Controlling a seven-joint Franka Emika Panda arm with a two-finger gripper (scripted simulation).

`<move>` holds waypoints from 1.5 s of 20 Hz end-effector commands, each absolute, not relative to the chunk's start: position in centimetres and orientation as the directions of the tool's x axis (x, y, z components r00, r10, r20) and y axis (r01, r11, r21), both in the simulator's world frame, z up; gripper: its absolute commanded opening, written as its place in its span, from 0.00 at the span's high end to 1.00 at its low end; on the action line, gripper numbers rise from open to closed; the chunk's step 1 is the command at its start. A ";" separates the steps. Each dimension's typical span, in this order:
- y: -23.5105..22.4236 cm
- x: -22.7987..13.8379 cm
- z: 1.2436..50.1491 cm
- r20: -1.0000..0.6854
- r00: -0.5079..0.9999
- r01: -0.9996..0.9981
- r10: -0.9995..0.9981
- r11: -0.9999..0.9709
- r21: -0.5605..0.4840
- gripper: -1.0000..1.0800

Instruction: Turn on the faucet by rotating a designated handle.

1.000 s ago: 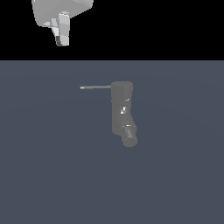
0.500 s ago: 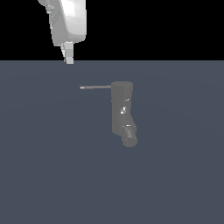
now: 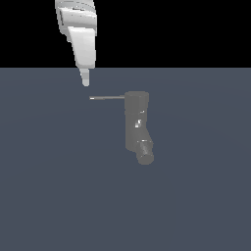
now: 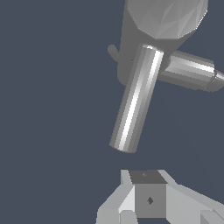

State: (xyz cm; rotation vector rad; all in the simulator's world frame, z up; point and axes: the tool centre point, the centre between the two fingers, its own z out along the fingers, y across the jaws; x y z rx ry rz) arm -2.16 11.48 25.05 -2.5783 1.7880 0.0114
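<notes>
My gripper [image 3: 86,81] is hovering just beyond the handle [image 3: 107,98] tip, apart from it; my arm is cropped, and whether my fingers are parted I cannot tell.

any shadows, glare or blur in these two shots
Exterior view: flat even lighting, no cast shadows under the faucet or handle, black band across the top, all sharp. Wrist view: bright specular streak along the handle, faceted shading on the faucet, no blur; pincer cut off at the frame edge.
</notes>
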 end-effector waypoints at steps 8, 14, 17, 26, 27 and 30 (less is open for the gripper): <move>10.4 1.9 21.7 -0.002 0.181 -0.984 -0.984 -0.181 0.001 1.00; 9.8 3.5 20.5 0.001 0.112 -0.994 -0.994 -0.112 0.000 1.00; 9.6 3.9 20.2 0.001 0.093 -0.996 -0.996 -0.093 0.000 1.00; 9.5 4.0 20.1 0.000 0.087 -0.996 -0.996 -0.087 0.000 1.00; 9.5 4.0 20.1 0.000 0.087 -0.996 -0.996 -0.087 0.000 1.00; 9.4 3.1 20.1 0.000 0.087 -0.996 -0.996 -0.087 0.000 1.00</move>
